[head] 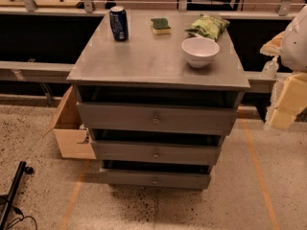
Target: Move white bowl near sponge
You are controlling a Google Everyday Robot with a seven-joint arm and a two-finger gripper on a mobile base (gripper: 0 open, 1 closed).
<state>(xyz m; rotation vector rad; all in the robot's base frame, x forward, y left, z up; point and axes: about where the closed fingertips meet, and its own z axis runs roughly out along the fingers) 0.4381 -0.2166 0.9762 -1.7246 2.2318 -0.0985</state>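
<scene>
Starting at the left: open cardboard box (72, 133) on the speckled floor, tucked against the grey drawer cabinet (134, 59), probably just stored out of the way. On the smooth matte top, toward the back-left, upright blue soda can (118, 23), cylindrical and shiny. Next along the back, sponge (160, 26): small flat rectangle, dark green scouring layer over yellow foam, well apart from the can. Further right, crinkled green snack bag (207, 26), soft and lumpy. Just in front of the bag, white bowl (200, 51): round, glossy, upright on a small foot, apart from the sponge and not yet brought near it. At the far right edge, beside the cabinet and clear of the bowl, cream-coloured gripper (284, 102); fully open. Likely waiting there before reaching in.
</scene>
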